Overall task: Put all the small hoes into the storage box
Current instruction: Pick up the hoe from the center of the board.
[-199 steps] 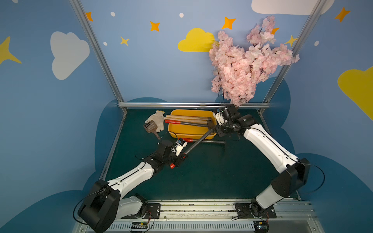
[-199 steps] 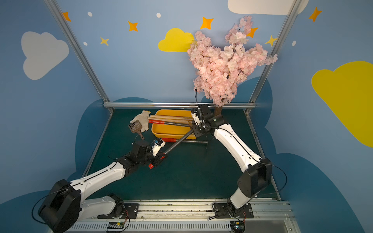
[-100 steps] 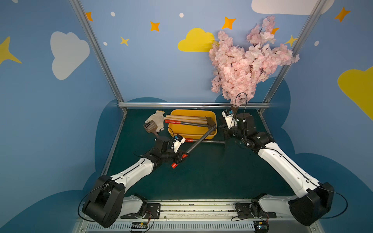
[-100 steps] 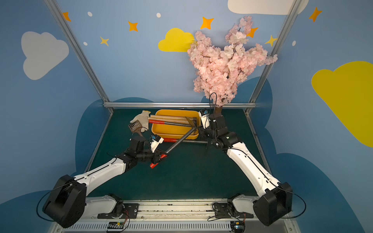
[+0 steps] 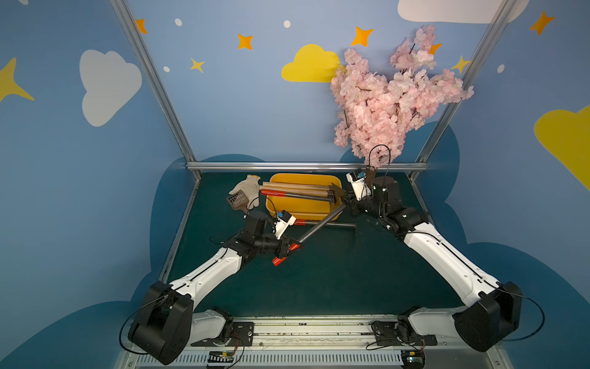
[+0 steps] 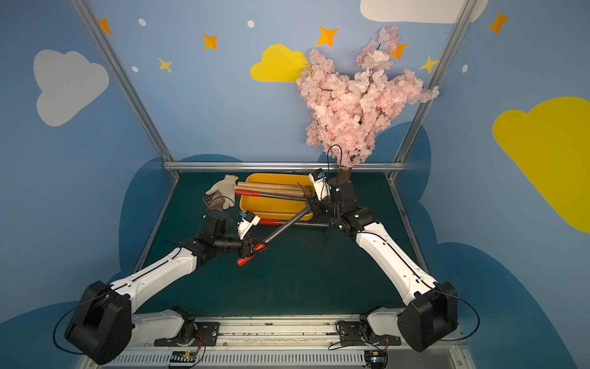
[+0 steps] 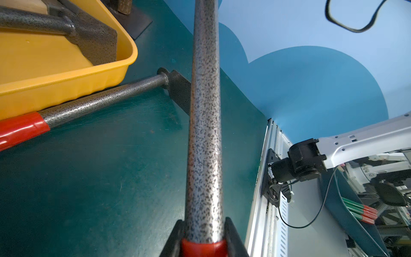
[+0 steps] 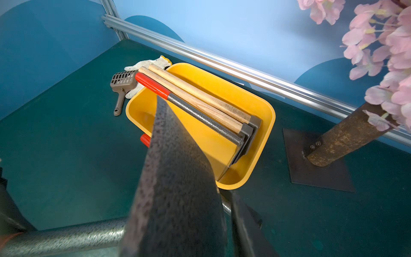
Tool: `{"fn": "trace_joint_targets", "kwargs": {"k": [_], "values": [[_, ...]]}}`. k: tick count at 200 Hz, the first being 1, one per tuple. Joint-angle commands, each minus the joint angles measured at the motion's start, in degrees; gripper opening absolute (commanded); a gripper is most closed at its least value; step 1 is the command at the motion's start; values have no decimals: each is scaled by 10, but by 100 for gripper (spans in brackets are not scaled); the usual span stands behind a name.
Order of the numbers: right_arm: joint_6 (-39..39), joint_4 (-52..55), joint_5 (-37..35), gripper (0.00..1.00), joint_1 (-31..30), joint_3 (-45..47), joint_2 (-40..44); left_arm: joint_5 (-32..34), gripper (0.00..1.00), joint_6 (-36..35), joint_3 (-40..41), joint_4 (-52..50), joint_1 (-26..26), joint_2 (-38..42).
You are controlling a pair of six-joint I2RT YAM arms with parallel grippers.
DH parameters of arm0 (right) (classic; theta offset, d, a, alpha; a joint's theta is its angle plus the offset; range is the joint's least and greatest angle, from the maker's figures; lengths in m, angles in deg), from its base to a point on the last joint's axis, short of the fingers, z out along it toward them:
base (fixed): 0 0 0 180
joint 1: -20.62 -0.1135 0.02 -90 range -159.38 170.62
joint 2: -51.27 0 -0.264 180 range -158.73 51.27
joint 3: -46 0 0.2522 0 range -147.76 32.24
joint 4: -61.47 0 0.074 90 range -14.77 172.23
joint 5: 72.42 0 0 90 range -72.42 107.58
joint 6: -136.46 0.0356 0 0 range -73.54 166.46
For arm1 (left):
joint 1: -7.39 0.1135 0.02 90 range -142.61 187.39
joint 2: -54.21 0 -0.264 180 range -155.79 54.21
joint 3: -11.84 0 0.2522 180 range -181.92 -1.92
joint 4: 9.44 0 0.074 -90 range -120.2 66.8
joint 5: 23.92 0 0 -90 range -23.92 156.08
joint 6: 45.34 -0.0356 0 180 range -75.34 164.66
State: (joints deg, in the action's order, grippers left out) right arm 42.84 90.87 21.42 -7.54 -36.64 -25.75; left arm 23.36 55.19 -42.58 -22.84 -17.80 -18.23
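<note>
One hoe (image 5: 319, 226) spans two grippers: left gripper (image 5: 289, 250) clamped on its red end, right gripper (image 5: 348, 204) pinching the blade. Just beside the right one, one yellow box (image 5: 300, 213) holds three tools (image 5: 287, 186).

Words, numbers, brands: nothing legible in any view right now.
On the scoop (image 8: 123, 82): there's one sign, a small paw-print mark pressed into the end of its handle, clear in the right wrist view.
On the left wrist camera housing (image 5: 285, 221): a blue tag, far too small to read in both top views.
On the right wrist camera housing (image 5: 358, 184): the same kind of blue tag, and again it can't be read.
</note>
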Motion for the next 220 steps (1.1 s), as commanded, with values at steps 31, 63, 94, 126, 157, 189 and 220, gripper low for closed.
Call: {"fn": "trace_joint_targets", "kwargs": {"k": [31,63,94,126,157,189,220], "values": [[3,-9,6,3,4,-17,-36,-44,2,-10,-21,38,-2,25],[7,-3,3,0,4,-21,-33,33,21,-19,-17,20,-3,26],[18,5,-5,0,4,-33,-44,153,40,-14,-16,3,-3,30],[35,21,-15,0,4,-56,-73,367,57,-20,-33,-72,-3,44],[67,60,-34,0,4,-109,-126,587,64,4,-21,-108,-3,93],[99,103,-44,0,5,-186,-193,741,67,19,3,-129,0,172],[119,136,-49,0,4,-276,-265,761,69,35,30,-119,4,238]]}}
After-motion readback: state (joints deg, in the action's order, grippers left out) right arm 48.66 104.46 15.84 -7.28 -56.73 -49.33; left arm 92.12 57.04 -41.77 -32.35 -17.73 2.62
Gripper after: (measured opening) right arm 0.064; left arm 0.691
